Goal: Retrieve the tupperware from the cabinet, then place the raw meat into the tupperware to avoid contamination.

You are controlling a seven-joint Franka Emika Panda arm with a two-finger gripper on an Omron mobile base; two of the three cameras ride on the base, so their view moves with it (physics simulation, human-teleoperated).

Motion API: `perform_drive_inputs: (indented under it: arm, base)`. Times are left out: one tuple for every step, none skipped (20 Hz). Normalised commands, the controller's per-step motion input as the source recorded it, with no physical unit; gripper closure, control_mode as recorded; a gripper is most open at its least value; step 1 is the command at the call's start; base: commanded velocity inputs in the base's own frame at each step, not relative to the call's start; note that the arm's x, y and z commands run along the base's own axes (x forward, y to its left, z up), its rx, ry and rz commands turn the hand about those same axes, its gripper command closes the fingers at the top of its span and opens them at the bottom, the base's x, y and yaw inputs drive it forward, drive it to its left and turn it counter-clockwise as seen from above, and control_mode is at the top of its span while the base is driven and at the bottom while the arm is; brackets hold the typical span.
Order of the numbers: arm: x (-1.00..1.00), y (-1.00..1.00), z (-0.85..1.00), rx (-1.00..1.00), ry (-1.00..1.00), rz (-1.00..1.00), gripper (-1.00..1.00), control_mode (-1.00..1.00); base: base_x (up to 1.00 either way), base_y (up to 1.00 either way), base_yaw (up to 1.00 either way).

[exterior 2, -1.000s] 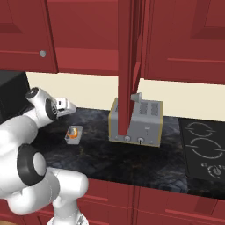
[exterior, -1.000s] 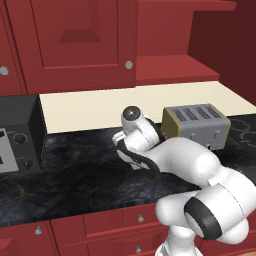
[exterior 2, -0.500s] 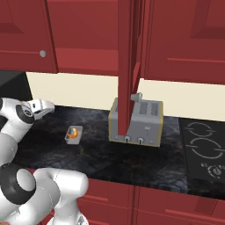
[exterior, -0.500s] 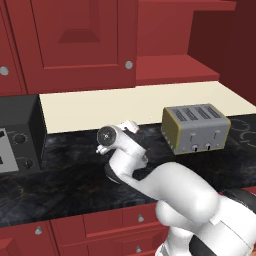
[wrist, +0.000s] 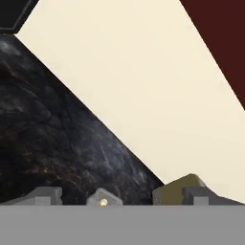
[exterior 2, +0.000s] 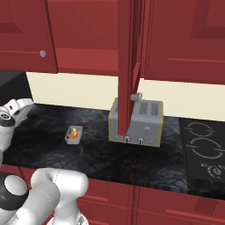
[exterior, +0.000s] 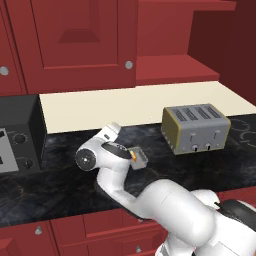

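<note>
Tupperware (exterior 2: 72, 135) seen on dark counter (exterior 2: 101, 149) left of toaster (exterior 2: 137, 121), unmoved since earlier | raw meat (exterior 2: 74, 132) contained inside | arm swung further left | gripper (exterior 2: 22, 107) spread wide, nothing held

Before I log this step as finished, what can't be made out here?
- Tupperware: left base view, the arm covers its left edge.
- Raw meat: right base view, too small to tell whether it lies flat.
- Toaster: right base view, the open cabinet door hides its left part.
</note>
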Motion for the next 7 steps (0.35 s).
perform_drive_inputs:
  arm:
    - [-0.13,0.7,0.37,-0.26,-0.03,0.07,-1.0,-1.0]
    - [-0.09,0.72,0.39,-0.26,0.0,0.06,-1.0,-1.0]
    - [-0.12,0.67,0.36,-0.26,-0.01,0.06,-1.0,-1.0]
    - [-0.18,0.65,0.36,-0.26,-0.02,0.04,-1.0,-1.0]
    - [-0.19,0.66,0.34,-0.26,-0.05,0.04,-1.0,-1.0]
    - [-0.19,0.69,0.36,-0.26,-0.05,0.05,-1.0,-1.0]
    - [-0.18,0.68,0.38,-0.26,-0.05,0.04,-1.0,-1.0]
  base:
    - [0.0,0.0,0.0]
    - [0.0,0.0,0.0]
    - [0.0,0.0,0.0]
    - [0.0,0.0,0.0]
    - [0.0,0.0,0.0]
    - [0.0,0.0,0.0]
    - [0.0,0.0,0.0]
